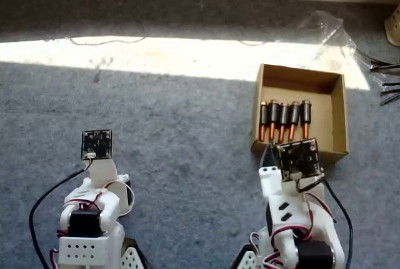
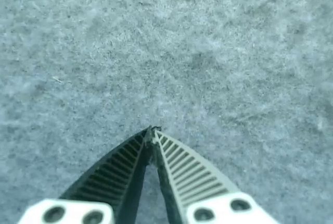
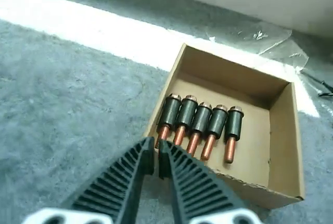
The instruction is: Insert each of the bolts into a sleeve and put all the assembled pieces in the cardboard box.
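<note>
my right hand (image 3: pixel 156 148) is pinched nearly shut, with just a thin slit between its two ribbed fingers, and holds nothing. it hangs over the near-left corner of the cardboard box (image 1: pixel 300 76), its tips above the near wall. my left hand (image 2: pixel 151 130) is closed to a point, empty, over bare grey felt on the left side of the tabletop (image 1: pixel 187 156), well apart from the box.

the box sits toward the far right of the tabletop. inside it five assembled pieces (image 1: pixel 284 119) lie side by side in one row, touching or almost touching. each is a copper-coloured bolt pushed through a black sleeve, heads toward the far wall and bare shanks pointing at the near wall. the row keeps toward the left wall, with bare cardboard between the last piece and the right wall. from that i judge the packing done or close to it.

these pieces look small, rigid and dense for their size, and being round they should roll readily on the box floor. the bare shank seems smooth and likely to slip between my fingers. the sleeve is fatter and looks matte, so i would take a piece across the middle of the sleeve and keep it level, since i cannot tell how tightly the bolt sits inside.

a clear plastic bag (image 1: pixel 325 28) lies beyond the box's far right corner.
</note>
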Robot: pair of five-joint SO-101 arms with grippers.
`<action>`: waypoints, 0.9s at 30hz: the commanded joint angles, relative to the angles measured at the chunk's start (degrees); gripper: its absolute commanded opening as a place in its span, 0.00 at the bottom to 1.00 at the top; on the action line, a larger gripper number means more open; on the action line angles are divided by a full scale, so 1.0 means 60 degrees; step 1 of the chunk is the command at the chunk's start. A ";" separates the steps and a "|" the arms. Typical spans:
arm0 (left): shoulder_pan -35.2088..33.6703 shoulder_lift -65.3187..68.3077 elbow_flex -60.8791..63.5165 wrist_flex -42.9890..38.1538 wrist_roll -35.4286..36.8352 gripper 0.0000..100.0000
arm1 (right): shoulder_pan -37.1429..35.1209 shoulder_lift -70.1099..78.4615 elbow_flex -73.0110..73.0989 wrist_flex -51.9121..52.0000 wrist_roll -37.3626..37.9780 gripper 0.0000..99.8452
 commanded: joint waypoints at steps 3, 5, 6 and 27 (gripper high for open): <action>-0.0095 -0.0022 0.0212 0.0059 0.0044 0.01 | -0.0066 -0.0095 0.1736 -0.1018 0.0029 0.01; -0.0095 -0.0022 0.0212 0.0059 0.0044 0.01 | -0.0066 -0.0095 0.2527 -0.1414 0.0029 0.01; -0.0095 -0.0022 0.0212 0.0059 0.0044 0.01 | -0.0066 -0.0095 0.2938 -0.1619 0.0029 0.01; -0.0095 -0.0022 0.0212 0.0059 0.0044 0.01 | -0.0081 -0.0095 0.5546 -0.1077 -0.2066 0.01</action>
